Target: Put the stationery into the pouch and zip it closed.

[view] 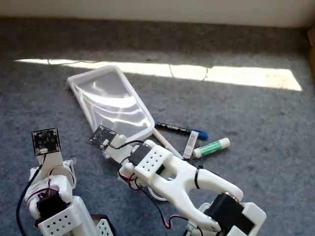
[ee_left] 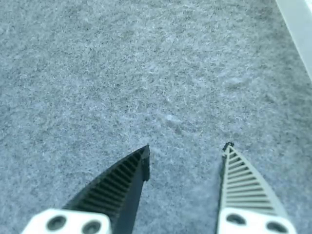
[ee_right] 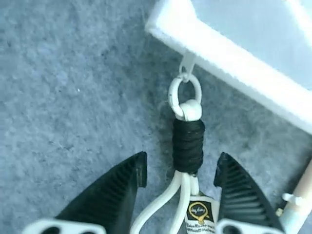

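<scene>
The clear pouch with a white border lies flat on the grey carpet. Its zipper pull ring hangs off the near corner, tied to a black-wrapped cord. My right gripper is open, and the cord lies between its fingers without being pinched. Beside the pouch lie a black marker with a blue cap, a green glue stick, a white pen and a small white stick. My left gripper is open over bare carpet.
The right arm stretches from the bottom edge toward the pouch's near corner, partly covering the white pen. The left arm stands at the bottom left. A sunlit stripe crosses the carpet behind the pouch.
</scene>
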